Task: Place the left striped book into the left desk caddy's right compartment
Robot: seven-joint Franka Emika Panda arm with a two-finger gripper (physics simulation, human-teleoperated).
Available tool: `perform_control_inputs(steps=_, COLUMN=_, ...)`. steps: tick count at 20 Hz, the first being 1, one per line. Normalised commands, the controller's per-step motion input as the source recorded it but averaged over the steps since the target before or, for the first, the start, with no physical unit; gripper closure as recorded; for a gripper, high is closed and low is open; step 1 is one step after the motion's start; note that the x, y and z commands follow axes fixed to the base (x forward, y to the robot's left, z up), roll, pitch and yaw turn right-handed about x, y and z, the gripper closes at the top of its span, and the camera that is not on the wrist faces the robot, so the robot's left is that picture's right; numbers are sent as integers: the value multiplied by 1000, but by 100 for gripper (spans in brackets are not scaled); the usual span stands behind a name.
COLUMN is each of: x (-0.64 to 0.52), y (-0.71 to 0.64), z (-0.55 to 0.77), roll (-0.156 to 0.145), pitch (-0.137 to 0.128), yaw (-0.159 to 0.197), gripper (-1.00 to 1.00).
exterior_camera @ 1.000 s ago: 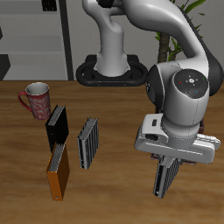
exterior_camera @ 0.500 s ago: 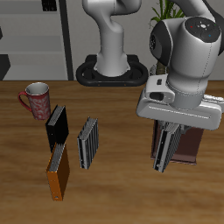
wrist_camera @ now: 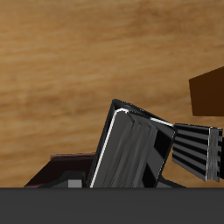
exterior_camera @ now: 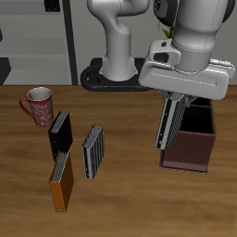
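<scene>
The gripper [exterior_camera: 174, 95], its fingers largely hidden under the wrist housing, clasps the left striped book [exterior_camera: 167, 122] upright above the left desk caddy [exterior_camera: 192, 142], whose compartments stay partly hidden.

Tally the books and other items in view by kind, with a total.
Striped books: 2, one held in the gripper, one standing on the table
Orange book: 1
Black book: 1
Mug: 1
Desk caddy: 1
Total: 6

I see wooden table [exterior_camera: 130, 199] carrying: patterned mug [exterior_camera: 38, 106], black book [exterior_camera: 60, 133], orange book [exterior_camera: 62, 180], striped book [exterior_camera: 93, 150], left desk caddy [exterior_camera: 191, 139].
</scene>
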Motion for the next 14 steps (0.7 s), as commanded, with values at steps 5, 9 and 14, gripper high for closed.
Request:
perform_control_inputs(steps=5, x=-405, y=-67, z=467, roll=-16, pitch=-61, yaw=-3, gripper=100)
perform_control_inputs(steps=9, x=-548, y=48, z=454, roll=-13, pitch=-61, yaw=4, gripper=100)
perform_control_inputs(steps=14, x=-506, y=133, z=317, roll=-12, pitch=-43, yaw=-18, gripper=100)
